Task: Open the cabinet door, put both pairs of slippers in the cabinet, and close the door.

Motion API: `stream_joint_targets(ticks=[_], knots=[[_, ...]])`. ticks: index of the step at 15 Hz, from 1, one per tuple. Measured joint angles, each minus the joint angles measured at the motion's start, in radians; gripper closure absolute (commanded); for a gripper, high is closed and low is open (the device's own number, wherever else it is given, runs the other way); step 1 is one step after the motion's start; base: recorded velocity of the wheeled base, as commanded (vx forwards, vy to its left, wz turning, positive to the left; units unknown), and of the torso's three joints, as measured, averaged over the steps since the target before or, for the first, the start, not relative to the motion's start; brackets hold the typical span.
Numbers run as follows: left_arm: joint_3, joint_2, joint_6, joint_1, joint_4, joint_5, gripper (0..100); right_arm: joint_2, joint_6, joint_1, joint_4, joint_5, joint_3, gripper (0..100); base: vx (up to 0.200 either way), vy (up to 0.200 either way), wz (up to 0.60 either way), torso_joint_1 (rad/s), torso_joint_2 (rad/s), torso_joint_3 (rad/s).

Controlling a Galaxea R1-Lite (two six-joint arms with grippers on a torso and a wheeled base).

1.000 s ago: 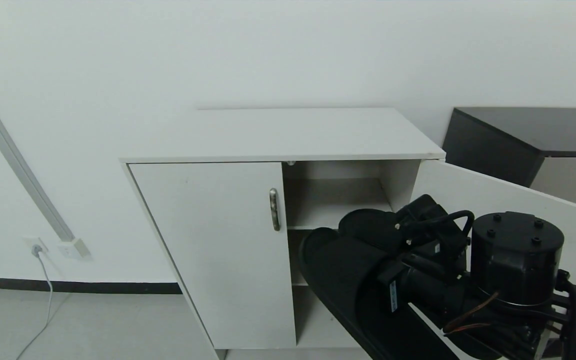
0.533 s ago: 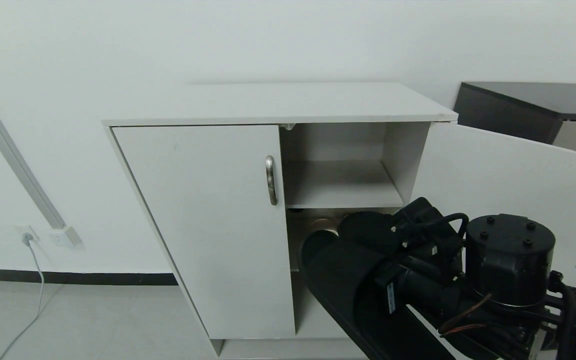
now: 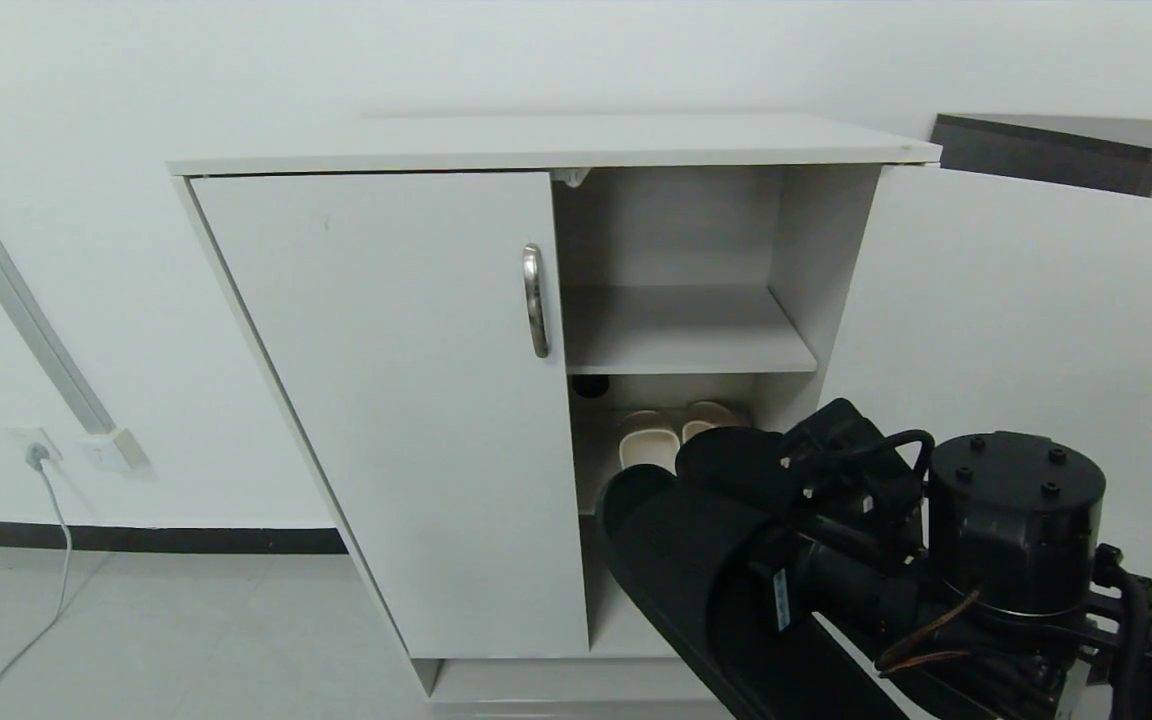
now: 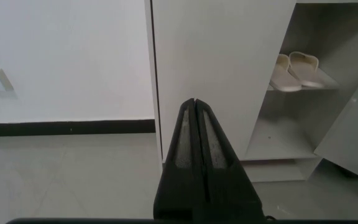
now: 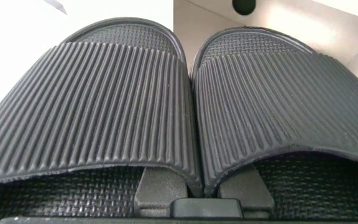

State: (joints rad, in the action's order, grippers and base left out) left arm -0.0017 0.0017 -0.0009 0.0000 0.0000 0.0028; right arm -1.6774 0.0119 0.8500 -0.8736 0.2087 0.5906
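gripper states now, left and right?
Left gripper: shut, holding nothing.
Right gripper: shut on the black slippers, the pair clamped side by side.

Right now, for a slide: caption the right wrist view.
Right gripper holding the black slippers side by side, straps facing the camera.

- The head view looks forward and down from high up onto the front of the cabinet [image 3: 556, 145]. It stands some way off, with the cabinet's top edge and open right half both in frame. The black slippers [image 3: 696, 540] sit close under the lens.
- The left wrist view sits low over the floor [image 4: 73, 168], looking along the left claw [image 4: 194, 124] at the cabinet's lower front.
- The right wrist view looks along the right claw [image 5: 201, 190], hard up against the black slippers, toward the cabinet's opening.
- The head and left wrist views share the closed door [image 3: 386, 400] and the beige slippers [image 3: 646, 440] inside.
- The head and right wrist views share the black slippers.
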Motion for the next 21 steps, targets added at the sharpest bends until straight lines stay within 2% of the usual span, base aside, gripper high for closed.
stream_joint_targets(ticks=[3, 4, 6, 12, 17, 19, 21], knots=[[0.000, 0.000, 0.000, 0.000, 0.000, 0.000, 100, -0.011, -0.004, 0.000, -0.004, 0.018, 0.000, 100, 0.000, 0.000, 0.00, 0.000, 0.00, 0.000], [0.000, 0.000, 0.000, 0.000, 0.000, 0.000, 100, -0.022, -0.003, 0.001, -0.001, 0.064, 0.019, 100, 0.000, 0.000, 0.00, 0.000, 0.00, 0.000], [0.000, 0.000, 0.001, 0.000, 0.000, -0.001, 100, -0.052, 0.017, 0.017, 0.032, 0.233, 0.102, 100, 0.000, 0.000, 0.00, 0.000, 0.00, 0.000], [0.000, 0.000, 0.001, 0.000, 0.000, -0.001, 100, -0.112, 0.171, 0.084, 0.426, 0.568, 0.456, 100, 0.000, 0.000, 0.00, 0.000, 0.00, 0.000], [0.000, 0.000, 0.002, 0.000, 0.000, -0.001, 100, -0.176, 0.229, 0.086, 0.673, 0.607, 0.715, 100, 0.000, 0.000, 0.00, 0.000, 0.00, 0.000], [0.000, 0.000, 0.002, 0.000, 0.000, -0.002, 100, -0.199, 0.294, 0.080, 0.748, 0.612, 0.773, 100, 0.000, 0.000, 0.00, 0.000, 0.00, 0.000], [0.000, 0.000, 0.002, 0.000, 0.000, -0.002, 100, -0.219, 0.308, 0.075, 0.767, 0.666, 0.806, 100, 0.000, 0.000, 0.00, 0.000, 0.00, 0.000]])
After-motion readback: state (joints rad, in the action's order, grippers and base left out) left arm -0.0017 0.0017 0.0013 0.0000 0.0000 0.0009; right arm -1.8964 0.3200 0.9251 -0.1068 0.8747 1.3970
